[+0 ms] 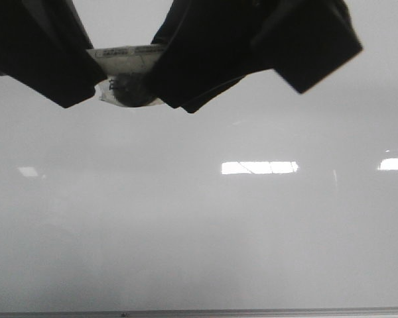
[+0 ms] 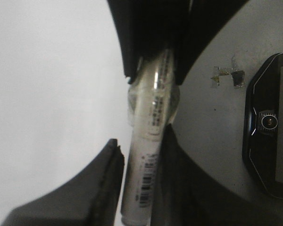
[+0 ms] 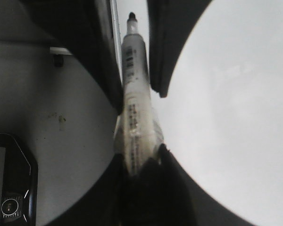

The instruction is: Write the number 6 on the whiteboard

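Both sets of jaws clamp one white marker (image 3: 134, 113), left gripper (image 2: 146, 155) and right gripper (image 3: 139, 162) at opposite ends. Beneath the jaws, the whiteboard (image 1: 199, 252) shows only glare; no number 6 is drawn, so writing remains.

Grey table (image 2: 212, 122): whiteboard (image 1: 199, 238), black device (image 2: 271, 125), tape scraps (image 2: 226, 75).
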Controlling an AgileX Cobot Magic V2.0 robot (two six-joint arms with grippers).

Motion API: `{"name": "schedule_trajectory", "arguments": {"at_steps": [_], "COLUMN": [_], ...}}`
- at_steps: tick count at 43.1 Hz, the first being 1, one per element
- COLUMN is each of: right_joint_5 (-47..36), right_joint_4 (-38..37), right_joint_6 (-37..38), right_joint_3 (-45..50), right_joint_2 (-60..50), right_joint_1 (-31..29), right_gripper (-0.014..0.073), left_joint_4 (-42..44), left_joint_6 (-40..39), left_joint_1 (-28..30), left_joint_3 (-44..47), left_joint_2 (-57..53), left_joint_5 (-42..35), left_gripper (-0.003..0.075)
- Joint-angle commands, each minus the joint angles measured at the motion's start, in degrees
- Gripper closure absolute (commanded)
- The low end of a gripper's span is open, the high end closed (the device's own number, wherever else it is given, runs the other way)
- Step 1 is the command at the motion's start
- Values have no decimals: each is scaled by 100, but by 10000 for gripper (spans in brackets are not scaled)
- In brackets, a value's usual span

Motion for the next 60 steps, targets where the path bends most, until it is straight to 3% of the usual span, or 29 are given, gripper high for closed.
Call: {"name": "schedule_trajectory", "arguments": {"at_steps": [1, 4, 13, 16, 25, 38, 42, 52, 55, 60], "right_joint_5": [-334, -377, -633, -593, -557, -1296, -1346, -1340, -1340, -1323], "right_joint_4": [94, 109, 261, 261, 261, 261, 261, 261, 261, 266], "right_joint_6": [-64, -59, 97, 176, 838, 2391, 2666, 2666, 2661, 2661], "right_joint_3": [-194, -194, -194, -187, 384, 2392, 2852, 3269, 3269, 3269], "right_joint_2": [-164, -164, -169, -203, -835, -3021, -3689, -4789, -4867, -4867], "right_joint_1": [19, 19, 14, -88, -903, -2492, -2974, -3455, -3455, -3455], "right_gripper": [638, 562, 53, -3, 90, 124, 220, 611, 668, 662], "left_joint_4": [-125, -134, -110, -63, -134, -254, -423, -889, -889, -889], "left_joint_6": [-17, -17, -17, -17, -379, -2126, -2462, -2512, -2512, -2512], "left_joint_1": [-41, -41, -41, 25, 962, 3506, 4316, 5500, 5574, 5574], "left_joint_3": [-203, -203, -203, -175, 118, 1321, 1780, 2700, 2982, 3376], "left_joint_2": [-113, -113, -113, -125, -314, -1257, -1542, -1688, -1611, -1302], "left_joint_5": [-267, -267, -243, -236, -462, -1977, -2453, -3745, -4353, -5535], "left_gripper": [643, 675, 730, 730, 730, 730, 730, 730, 730, 730]}}
